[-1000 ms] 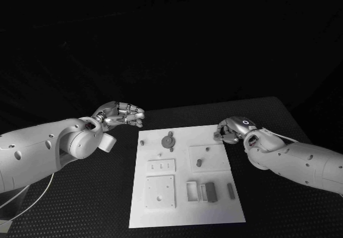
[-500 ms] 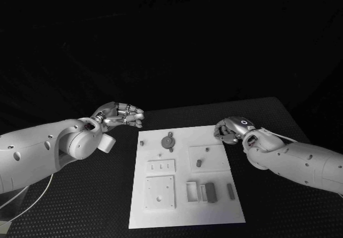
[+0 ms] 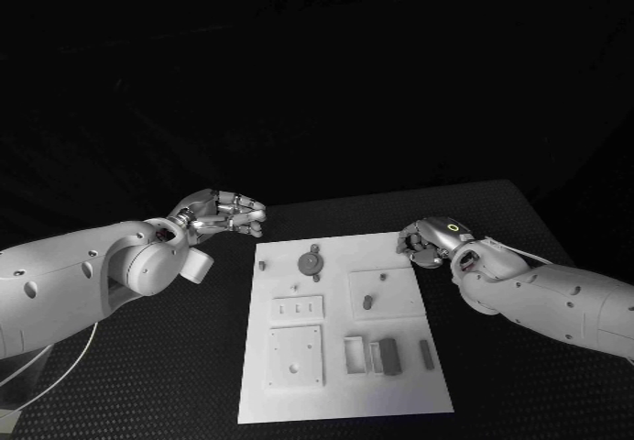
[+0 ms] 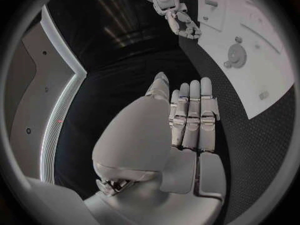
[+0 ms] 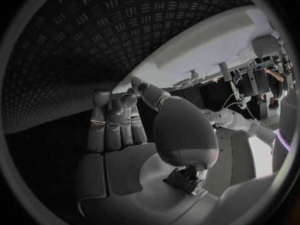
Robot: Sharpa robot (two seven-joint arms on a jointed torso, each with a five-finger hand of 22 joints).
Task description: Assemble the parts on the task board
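Black dimpled table [image 3: 158,367], dark room behind. White task board [image 3: 341,325] lies flat mid-table, between my two hands. On it: round grey disc part [image 3: 311,261] near the far edge, small grey peg [image 3: 367,299] mid-board, grey block [image 3: 386,356] and thin grey bar [image 3: 427,353] toward the near right.

My left hand [image 3: 222,213] hangs just off the board's far left corner, fingers extended and side by side, thumb alongside, nothing in it. My right hand [image 3: 431,240] sits at the board's far right corner, fingers curled in toward the thumb, holding nothing; touching the board or not, can't tell.
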